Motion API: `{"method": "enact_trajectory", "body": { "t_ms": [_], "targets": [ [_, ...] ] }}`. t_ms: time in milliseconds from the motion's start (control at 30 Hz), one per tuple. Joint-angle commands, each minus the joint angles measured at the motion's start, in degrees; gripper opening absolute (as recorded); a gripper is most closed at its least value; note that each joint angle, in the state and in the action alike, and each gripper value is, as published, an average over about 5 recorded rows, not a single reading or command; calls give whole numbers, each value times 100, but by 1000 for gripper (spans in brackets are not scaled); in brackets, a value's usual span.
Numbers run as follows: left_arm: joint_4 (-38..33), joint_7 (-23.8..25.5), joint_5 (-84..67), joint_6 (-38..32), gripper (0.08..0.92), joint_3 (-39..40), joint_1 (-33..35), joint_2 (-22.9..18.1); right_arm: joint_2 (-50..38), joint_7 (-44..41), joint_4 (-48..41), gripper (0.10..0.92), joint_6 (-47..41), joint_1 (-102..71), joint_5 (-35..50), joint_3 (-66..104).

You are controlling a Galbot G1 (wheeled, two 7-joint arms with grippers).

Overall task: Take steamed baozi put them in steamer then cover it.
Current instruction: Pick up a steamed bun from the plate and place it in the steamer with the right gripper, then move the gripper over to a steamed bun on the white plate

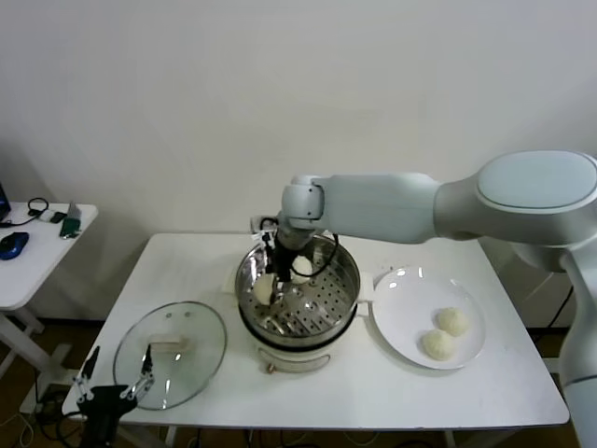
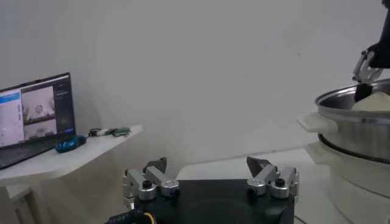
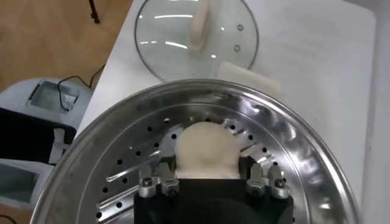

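Left pincer [image 1: 114, 378] hung open off the counter's near-left corner; our right pincer [image 3: 210, 176] gripped a baozi [image 3: 206, 150] over the steamer [image 1: 345, 280], release next

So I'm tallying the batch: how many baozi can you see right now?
4: two on the white plate, at and; two in the steamer, one in the right gripper, one behind it.
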Motion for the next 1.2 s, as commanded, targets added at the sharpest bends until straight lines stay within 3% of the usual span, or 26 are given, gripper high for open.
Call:
{"method": "enact_trajectory", "body": {
  "t_ms": [33,333,600,867,1200],
  "targets": [
    [1,1,-2,17,823,-7,-22,21,143,10,-64,663,-26,-185,-117,-8],
    [2,3,10,47,823,2,-58,13,69,-101,24,808,-14,-161,-208,15],
    [2,-7,11,40,823,12,-36,3,-435,-401,270,823,159,355,-279,76],
    [23,-14,15,30,823,38,-43,13,-1806,-803,841,823,456,1114,-559,66],
    [34,-13,50,78,823,72,-86,-9,-3860,-1178,1574,823,745,1307,-1782,-27]
  ]
}}
